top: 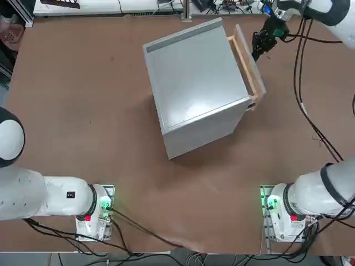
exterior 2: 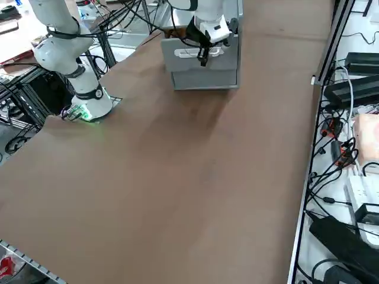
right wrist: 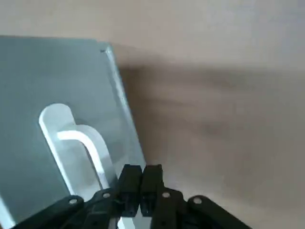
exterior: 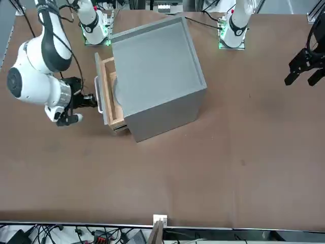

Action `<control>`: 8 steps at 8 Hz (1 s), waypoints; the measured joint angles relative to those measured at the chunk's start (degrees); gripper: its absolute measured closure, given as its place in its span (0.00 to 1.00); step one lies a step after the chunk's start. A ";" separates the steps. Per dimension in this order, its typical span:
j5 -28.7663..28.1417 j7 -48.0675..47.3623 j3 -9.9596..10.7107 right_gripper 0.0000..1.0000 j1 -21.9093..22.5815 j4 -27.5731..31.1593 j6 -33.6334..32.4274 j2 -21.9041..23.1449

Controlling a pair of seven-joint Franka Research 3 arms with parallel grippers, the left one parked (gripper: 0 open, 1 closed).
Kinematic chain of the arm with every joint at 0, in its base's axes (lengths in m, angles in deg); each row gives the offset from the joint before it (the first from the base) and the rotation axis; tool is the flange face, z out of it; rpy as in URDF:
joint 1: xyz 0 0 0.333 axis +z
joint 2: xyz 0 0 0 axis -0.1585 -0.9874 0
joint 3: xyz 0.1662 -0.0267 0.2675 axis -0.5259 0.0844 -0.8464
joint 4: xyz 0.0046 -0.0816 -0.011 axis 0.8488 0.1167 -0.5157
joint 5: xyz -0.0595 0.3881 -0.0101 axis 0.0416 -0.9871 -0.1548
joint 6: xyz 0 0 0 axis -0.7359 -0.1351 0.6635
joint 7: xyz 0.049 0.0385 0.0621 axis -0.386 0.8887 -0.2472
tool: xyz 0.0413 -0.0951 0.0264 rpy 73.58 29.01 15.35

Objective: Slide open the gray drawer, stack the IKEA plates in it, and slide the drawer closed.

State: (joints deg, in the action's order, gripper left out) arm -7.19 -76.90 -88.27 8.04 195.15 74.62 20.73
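So the gray drawer [top: 248, 69], a light-wood pull-out tray with a gray front panel, is sticking partway out of the right side of the big boxy gray metal cabinet [top: 194, 88], which sits angled on the far half of the brown table [top: 83, 111]. From the front camera you can just make out a pale round plate [exterior: 115, 86] lying inside the tray, mostly tucked under the cabinet top, and I can't tell whether it's one plate or two stacked. The panel has a curved silver handle [right wrist: 81, 143] on its face. The right gripper [top: 260, 47] is right up against that panel on its outer side, near the far end, black fingers [right wrist: 141, 183] pressed together with nothing pinched between them. In the wrist camera the fingertips sit just beside the handle, not around it. The rest of the tabletop around the cabinet is just bare brown surface.
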 joint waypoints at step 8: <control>-0.61 -8.03 0.32 1.00 9.14 1.35 0.54 0.66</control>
State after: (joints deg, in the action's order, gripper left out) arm -7.80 -84.94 -87.95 17.19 196.49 75.15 21.39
